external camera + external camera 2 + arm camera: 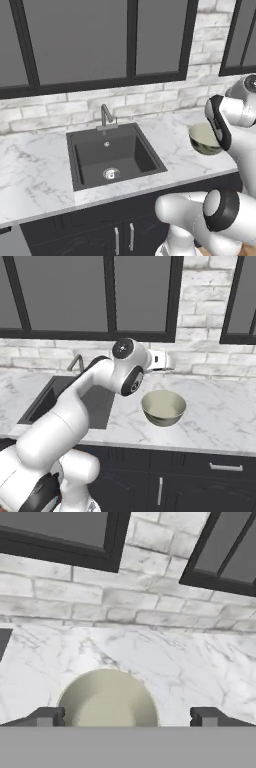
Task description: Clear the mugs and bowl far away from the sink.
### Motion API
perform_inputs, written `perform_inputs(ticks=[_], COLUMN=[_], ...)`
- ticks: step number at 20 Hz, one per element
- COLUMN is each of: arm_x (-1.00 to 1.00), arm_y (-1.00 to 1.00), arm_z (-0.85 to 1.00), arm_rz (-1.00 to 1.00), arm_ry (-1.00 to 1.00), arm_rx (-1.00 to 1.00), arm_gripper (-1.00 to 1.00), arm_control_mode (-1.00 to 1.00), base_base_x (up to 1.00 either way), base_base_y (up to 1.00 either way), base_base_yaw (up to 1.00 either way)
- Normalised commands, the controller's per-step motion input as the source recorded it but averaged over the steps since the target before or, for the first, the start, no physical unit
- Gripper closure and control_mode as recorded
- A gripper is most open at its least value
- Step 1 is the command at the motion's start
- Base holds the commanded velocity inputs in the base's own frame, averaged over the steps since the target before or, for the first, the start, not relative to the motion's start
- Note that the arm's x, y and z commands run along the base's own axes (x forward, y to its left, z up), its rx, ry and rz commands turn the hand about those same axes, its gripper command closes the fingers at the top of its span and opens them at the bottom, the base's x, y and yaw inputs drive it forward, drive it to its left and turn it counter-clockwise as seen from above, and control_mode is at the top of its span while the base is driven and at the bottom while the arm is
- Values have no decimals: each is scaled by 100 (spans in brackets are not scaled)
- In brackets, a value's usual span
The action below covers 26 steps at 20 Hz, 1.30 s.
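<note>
Hovering with its two dark fingertips spread wide apart, the gripper (125, 716) holds nothing; in the hand view the tips frame the rim of the bowl (106, 699) between them without touching it. That olive-beige bowl (163, 407) sits upright on the white marble counter (220, 411), to the right of the black sink (114, 155) and near the front edge. From the right base view the hand reaches out above and behind the bowl, toward the pale brick wall (125, 597). A slim grey faucet (106, 116) stands at the back rim of the sink, and dark-framed windows (80, 40) run above the bricks
</note>
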Motion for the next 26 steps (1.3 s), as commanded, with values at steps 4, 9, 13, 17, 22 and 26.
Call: perform_inputs(ticks=[4,9,13,17,22,26], arm_x=[0,0,0,2,13,36], arm_y=[6,13,52,48,25,10], arm_z=[0,-4,-28,-51,-85,-90], arm_rz=[20,19,13,3,4,2], arm_ry=[47,34,22,15,17,22], arm_rx=[0,2,0,-1,0,0], arm_gripper=[-100,-100,-100,-100,-100,-100], arm_control_mode=[-100,-100,-100,-100,-100,-100], base_base_x=[0,0,0,0,0,0], base_base_y=[0,0,0,0,0,0], base_base_yaw=[0,0,0,0,0,0])
